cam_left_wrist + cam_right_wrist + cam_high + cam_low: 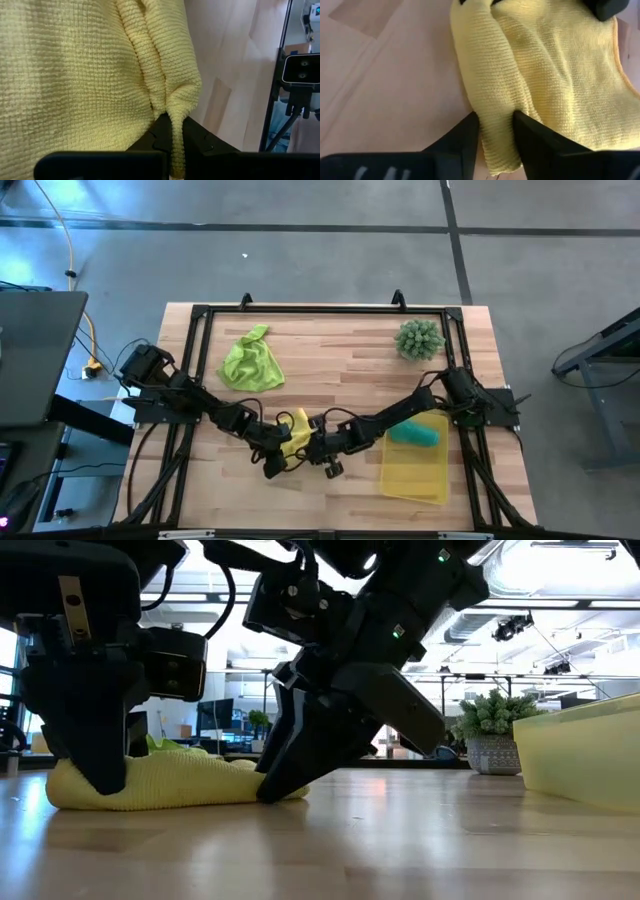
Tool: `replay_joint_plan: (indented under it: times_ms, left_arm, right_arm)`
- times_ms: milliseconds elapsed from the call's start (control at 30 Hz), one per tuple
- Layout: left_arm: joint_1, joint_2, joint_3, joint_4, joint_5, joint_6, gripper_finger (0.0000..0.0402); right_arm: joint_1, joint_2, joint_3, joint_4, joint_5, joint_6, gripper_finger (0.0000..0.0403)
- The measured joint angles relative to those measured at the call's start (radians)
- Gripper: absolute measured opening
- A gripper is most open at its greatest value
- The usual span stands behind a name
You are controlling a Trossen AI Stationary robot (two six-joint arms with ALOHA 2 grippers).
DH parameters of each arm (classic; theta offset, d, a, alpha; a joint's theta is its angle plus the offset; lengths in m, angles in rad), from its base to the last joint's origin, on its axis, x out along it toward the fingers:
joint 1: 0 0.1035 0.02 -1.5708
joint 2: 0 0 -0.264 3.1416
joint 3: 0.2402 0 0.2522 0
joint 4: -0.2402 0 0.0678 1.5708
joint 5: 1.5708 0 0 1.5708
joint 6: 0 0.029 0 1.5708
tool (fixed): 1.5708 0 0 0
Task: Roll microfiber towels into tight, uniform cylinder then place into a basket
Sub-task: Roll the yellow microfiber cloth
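The yellow towel lies bunched in a low, loosely rolled heap on the table near its front middle, with both grippers on it. My left gripper is shut on its left end. My right gripper stands at its right end, closing around a thick fold. The lime green towel lies crumpled at the far left. The teal towel lies rolled inside the basket, at its far end. My left gripper pinches a narrow bunched fold at the yellow towel's left end between its two fingers, slanting down from the left. The towel rests on the table and spreads away from the fingers in slack ridges. My right gripper has a thick rolled fold at the towel's right end between its two fingers, one on each side. The fingers slant down from the right and lie across the fold. The towel rests on the table.
A spiky green plant in a pot stands at the far right. The yellow basket sits right of my right gripper, near the front edge. A black frame runs round the tabletop. Bare wood lies between the towels.
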Motion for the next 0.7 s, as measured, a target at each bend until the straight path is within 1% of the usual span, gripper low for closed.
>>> replay_joint_plan:
  times_ms: [100,200,300,433,467,567,700]
  left_arm:
    - [0.0,-0.002,0.0,-0.001,0.0,0.0,0.0008]
    - [0.0,-0.012,0.001,-0.007,0.0,0.002,0.0015]
    - [0.005,-0.042,-0.002,-0.038,0.0,0.024,0.003]
    - [0.021,-0.108,-0.002,-0.132,0.003,0.069,0.005]
    - [0.025,-0.125,-0.001,-0.164,0.003,0.083,0.0053]
    - [0.031,-0.182,-0.001,-0.269,-0.013,0.129,0.006]
    - [0.017,-0.258,-0.002,-0.363,-0.053,0.188,0.0062]
  right_arm:
    - [-0.004,0.003,0.0,-0.008,-0.009,0.038,0.009]
    - [-0.004,0.011,0.001,-0.021,-0.011,0.066,0.005]
    - [-0.007,0.022,0.002,-0.031,-0.057,0.106,0.0011]
    - [-0.013,0.024,0.002,-0.037,-0.131,0.182,0.0009]
    - [-0.018,0.023,0.002,-0.037,-0.162,0.198,0.0007]
    - [-0.039,0.02,0.001,-0.035,-0.316,0.265,0.0003]
    - [-0.079,0.023,-0.003,-0.014,-0.571,0.404,0.0002]
